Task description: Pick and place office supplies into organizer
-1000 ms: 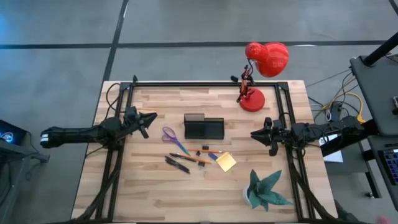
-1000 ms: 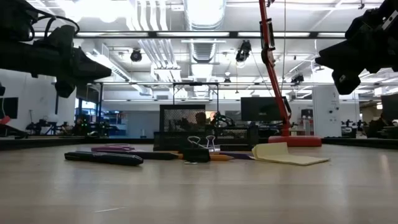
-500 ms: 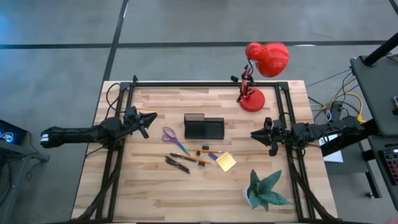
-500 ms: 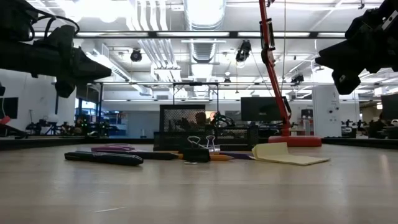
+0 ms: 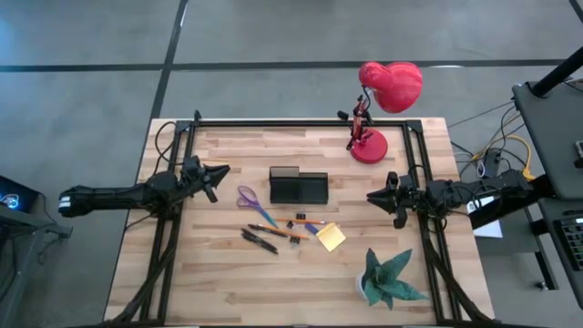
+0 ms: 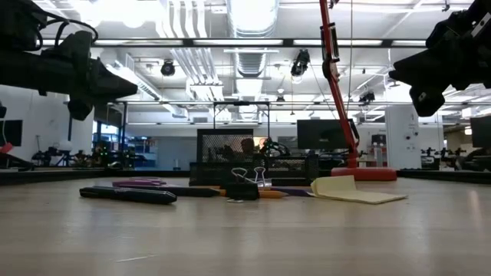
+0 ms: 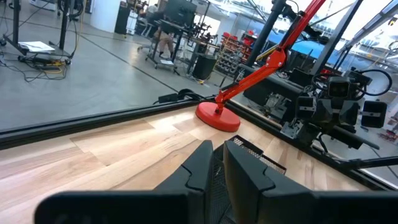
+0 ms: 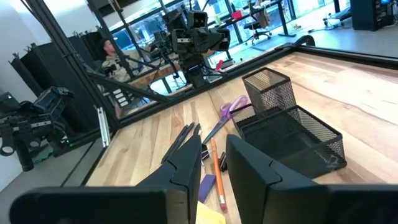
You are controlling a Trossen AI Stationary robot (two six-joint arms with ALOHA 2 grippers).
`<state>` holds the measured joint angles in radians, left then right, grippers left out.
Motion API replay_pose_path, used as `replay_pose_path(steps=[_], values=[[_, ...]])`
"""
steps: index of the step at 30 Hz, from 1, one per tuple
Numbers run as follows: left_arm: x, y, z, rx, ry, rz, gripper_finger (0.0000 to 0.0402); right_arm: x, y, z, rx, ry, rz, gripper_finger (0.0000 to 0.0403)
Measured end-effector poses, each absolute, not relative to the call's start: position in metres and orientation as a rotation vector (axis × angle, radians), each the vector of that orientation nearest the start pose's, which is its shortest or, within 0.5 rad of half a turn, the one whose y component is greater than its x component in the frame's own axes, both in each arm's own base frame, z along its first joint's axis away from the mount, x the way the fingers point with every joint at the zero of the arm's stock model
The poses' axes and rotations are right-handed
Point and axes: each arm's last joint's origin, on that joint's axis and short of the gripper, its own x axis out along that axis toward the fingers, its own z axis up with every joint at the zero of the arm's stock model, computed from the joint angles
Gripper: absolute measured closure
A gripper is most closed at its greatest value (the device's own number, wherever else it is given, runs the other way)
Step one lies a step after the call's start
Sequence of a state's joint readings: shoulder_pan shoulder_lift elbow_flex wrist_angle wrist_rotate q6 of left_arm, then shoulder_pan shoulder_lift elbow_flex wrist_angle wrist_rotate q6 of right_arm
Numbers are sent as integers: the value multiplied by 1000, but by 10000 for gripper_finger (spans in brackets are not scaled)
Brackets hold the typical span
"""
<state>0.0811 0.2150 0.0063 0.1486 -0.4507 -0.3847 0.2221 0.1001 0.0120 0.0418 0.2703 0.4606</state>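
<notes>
The office supplies lie flat on the wooden table in a loose group near its middle: purple-handled scissors (image 5: 248, 198), dark pens (image 5: 260, 240), an orange pencil (image 5: 279, 231), small binder clips (image 5: 299, 220) and a yellow sticky-note pad (image 5: 331, 236). Just beyond them toward the far edge stands the black mesh organizer (image 5: 298, 187). My left gripper (image 5: 225, 170) hovers shut above the table, left of the organizer, touching nothing. My right gripper (image 5: 370, 195) hovers right of the organizer, its fingers a narrow gap apart (image 8: 213, 151) with nothing between them.
A red desk lamp (image 5: 370, 147) stands on its round base at the far right of the table, its head (image 5: 392, 84) beyond the far edge. A green paper plant (image 5: 390, 281) sits at the near right corner. Bare wood stretches along the near edge.
</notes>
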Motion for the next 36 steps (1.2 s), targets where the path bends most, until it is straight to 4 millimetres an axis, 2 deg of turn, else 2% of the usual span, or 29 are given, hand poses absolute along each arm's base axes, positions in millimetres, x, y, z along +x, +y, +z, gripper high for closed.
replay_pose_path(steps=[27, 31, 34, 36], values=[[106, 21, 162, -364, -43, 536, 377, 101, 15, 164, 449, 33, -59, 335], [106, 21, 162, -364, -43, 536, 377, 101, 13, 164, 463, 8, -136, 335], [106, 21, 162, -364, -43, 537, 377, 101, 12, 166, 557, -16, -145, 335], [106, 21, 162, -364, -43, 537, 377, 101, 11, 167, 682, -52, -165, 335]])
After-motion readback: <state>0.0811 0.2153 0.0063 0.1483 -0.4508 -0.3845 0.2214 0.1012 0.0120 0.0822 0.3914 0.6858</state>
